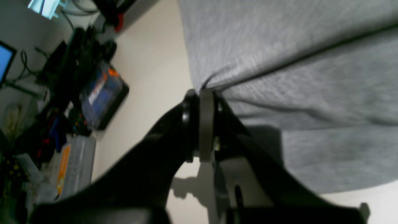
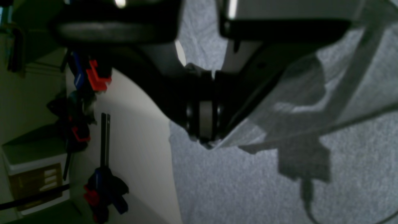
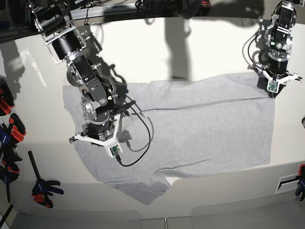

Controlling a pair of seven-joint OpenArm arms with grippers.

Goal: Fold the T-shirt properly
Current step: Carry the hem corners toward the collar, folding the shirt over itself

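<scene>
Partly folded | T-shirt [image 3: 200,129] | heather-grey, plain side up

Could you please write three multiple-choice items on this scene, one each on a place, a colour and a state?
1. Where in the base view does the left gripper grip the T-shirt?
A. its upper right corner
B. its middle
C. its lower left sleeve

2. What colour is the T-shirt?
A. navy blue
B. light heather grey
C. red

3. How do the right gripper's jaws stand?
A. wide open above bare table
B. shut on an edge of cloth
C. shut on a clamp

Answers:
1. A, that gripper sits at the cloth's upper right corner.
2. B, grey knit shows in every view.
3. B, the right wrist view shows a lifted fold pinched at the tips.
</scene>
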